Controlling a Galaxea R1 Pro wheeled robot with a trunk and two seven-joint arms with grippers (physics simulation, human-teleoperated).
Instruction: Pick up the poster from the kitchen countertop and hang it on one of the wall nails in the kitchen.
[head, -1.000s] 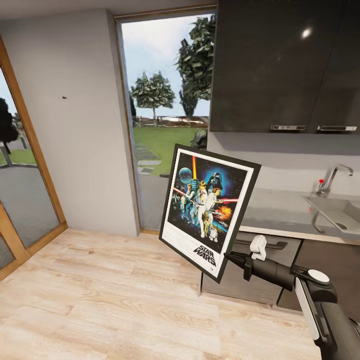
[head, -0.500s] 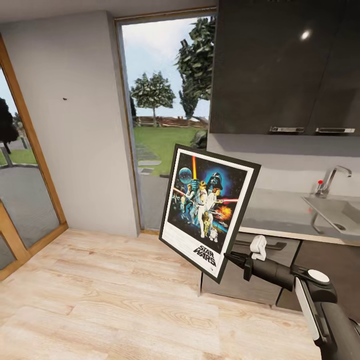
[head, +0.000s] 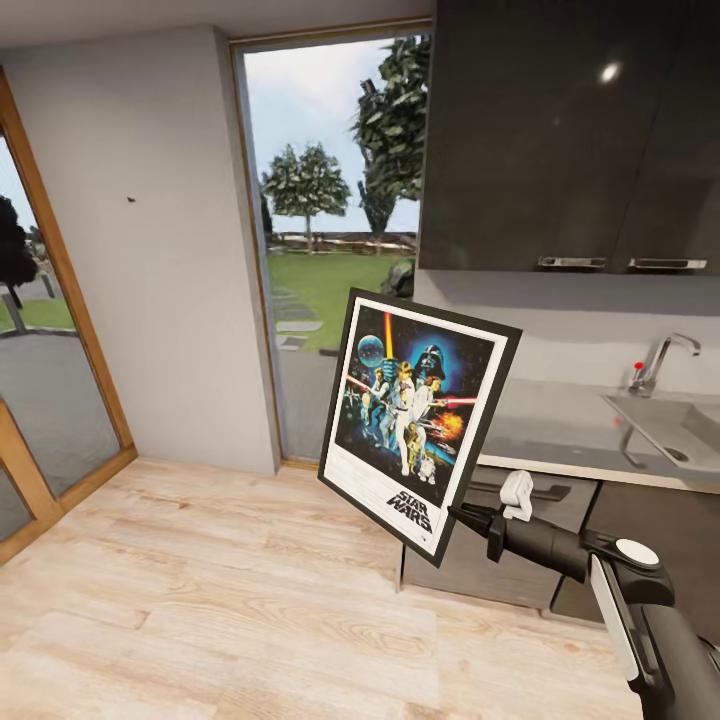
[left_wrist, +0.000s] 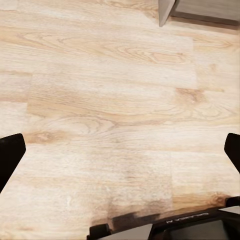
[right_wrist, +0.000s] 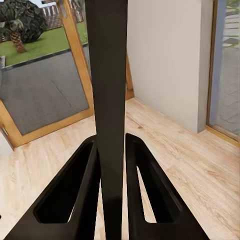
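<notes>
one poster (head: 415, 435) in right jaws; left jaws wide over wood floor (left_wrist: 115, 95).

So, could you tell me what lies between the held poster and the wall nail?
In the head view, only bare grey wall and part of the window separate the poster from the wall nail.

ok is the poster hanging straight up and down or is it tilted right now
Tilted. In the head view the poster leans clockwise, its top edge sloping down to the right, held at its lower right corner by the right gripper, well short of the wall nail.
</notes>
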